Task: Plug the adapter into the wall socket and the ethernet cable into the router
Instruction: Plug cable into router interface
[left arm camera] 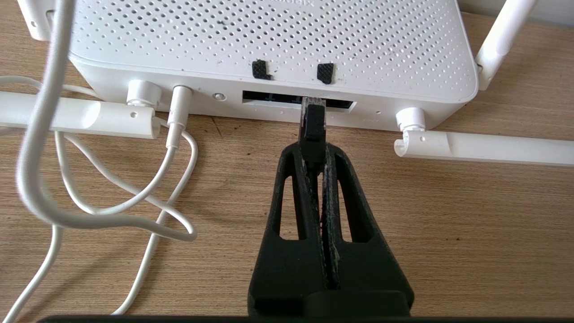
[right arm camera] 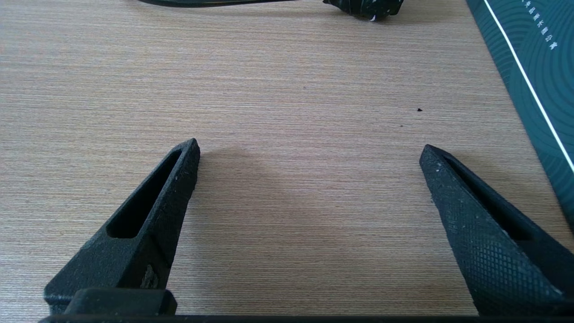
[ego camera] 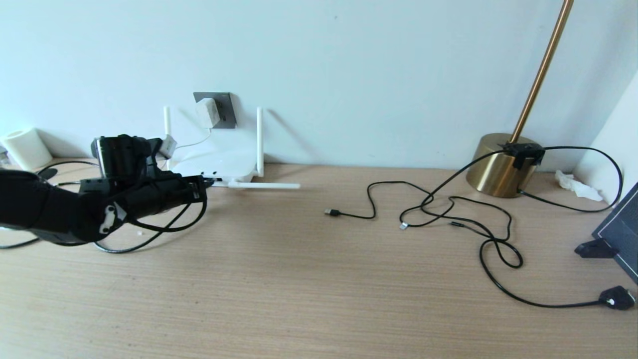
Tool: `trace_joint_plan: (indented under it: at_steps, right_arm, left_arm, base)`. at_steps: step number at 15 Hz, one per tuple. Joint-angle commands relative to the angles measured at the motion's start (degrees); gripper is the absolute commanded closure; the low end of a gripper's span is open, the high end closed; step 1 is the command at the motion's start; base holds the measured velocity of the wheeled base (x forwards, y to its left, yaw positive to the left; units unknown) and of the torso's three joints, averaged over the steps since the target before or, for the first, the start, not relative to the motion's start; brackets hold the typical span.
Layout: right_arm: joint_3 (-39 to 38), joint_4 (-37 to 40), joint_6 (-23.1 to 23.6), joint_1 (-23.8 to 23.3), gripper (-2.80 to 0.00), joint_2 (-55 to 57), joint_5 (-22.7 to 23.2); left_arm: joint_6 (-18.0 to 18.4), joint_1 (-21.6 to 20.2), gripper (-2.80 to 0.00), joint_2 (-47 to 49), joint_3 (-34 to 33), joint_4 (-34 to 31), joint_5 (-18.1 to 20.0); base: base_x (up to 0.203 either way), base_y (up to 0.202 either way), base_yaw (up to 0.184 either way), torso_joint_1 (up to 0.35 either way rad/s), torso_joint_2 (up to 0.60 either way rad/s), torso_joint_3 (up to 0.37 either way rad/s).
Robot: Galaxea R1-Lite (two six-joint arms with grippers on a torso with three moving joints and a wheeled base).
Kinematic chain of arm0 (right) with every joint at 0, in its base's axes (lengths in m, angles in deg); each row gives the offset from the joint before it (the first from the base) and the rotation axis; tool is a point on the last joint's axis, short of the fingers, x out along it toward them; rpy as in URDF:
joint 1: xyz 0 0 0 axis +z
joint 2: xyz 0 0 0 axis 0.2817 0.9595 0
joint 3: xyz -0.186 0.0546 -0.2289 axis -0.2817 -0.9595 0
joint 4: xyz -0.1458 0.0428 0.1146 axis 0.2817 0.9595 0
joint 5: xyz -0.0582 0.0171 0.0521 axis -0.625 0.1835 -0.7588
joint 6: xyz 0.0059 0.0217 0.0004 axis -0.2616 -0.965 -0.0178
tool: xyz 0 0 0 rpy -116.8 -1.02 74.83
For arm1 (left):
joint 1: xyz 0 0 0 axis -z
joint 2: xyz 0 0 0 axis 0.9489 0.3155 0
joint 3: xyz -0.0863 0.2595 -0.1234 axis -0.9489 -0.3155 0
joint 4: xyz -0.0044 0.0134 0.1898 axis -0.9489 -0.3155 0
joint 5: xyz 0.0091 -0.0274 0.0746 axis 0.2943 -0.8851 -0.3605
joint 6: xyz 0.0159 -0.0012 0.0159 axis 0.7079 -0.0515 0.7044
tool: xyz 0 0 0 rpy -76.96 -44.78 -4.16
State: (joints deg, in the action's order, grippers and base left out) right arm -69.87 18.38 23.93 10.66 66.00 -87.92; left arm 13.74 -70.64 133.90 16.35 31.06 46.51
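Head view: left gripper [ego camera: 207, 182] stretched across the wooden desk [ego camera: 319, 299] up to the near edge of the router [ego camera: 217, 164], black ethernet cable [ego camera: 149, 229] looping under the arm. Adapter [ego camera: 208, 112] seated in the wall socket [ego camera: 219, 109] above the router, thin white cord [ego camera: 192, 144] dropping toward it. Two antennas upright, one lying flat on the desk. Farther right, loose black USB cables [ego camera: 448, 214] and a brass lamp base [ego camera: 501, 167]; paper roll [ego camera: 25, 148] at far left

Left wrist view: fingers [left arm camera: 296, 188] pressed narrow on the ethernet plug [left arm camera: 312, 123], its tip at the mouth of the dark port strip [left arm camera: 296, 99]; full seating impossible to tell. White power lead [left arm camera: 179, 112] plugged in beside it, slack coiled on the desk

Right wrist view: right gripper [right arm camera: 309, 150] low over bare desk, fingers [right arm camera: 175, 179] spread wide, holding nothing; dark green box [right arm camera: 533, 67] beside it
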Motion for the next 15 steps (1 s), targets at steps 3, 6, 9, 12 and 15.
trace_joint_plan:
  at_steps: [3,6,9,12,15]
  right_arm:
    - [-0.4,0.0,0.0,0.0,-2.8,0.0,0.0]
    - [-0.4,0.0,0.0,0.0,-2.8,0.0,0.0]
    - [-0.4,0.0,0.0,0.0,-2.8,0.0,0.0]
    - [-0.4,0.0,0.0,0.0,-2.8,-0.1,0.0]
    - [-0.4,0.0,0.0,0.0,-2.8,0.0,0.0]
  left_arm:
    - [0.0,0.1,0.0,0.1,0.5,0.1,0.0]
    - [0.0,0.3,0.0,0.1,0.8,0.1,0.0]
    - [0.0,0.5,0.0,0.1,0.8,0.1,0.0]
    - [0.0,0.5,0.0,0.1,0.9,0.1,0.0]
    - [0.0,0.5,0.0,0.1,1.2,0.1,0.0]
  base:
    - [0.0,0.0,0.0,0.0,0.0,0.0]
    - [0.0,0.0,0.0,0.0,0.0,0.0]
    - [0.0,0.0,0.0,0.0,0.0,0.0]
    - [0.0,0.0,0.0,0.0,0.0,0.0]
    - [0.0,0.0,0.0,0.0,0.0,0.0]
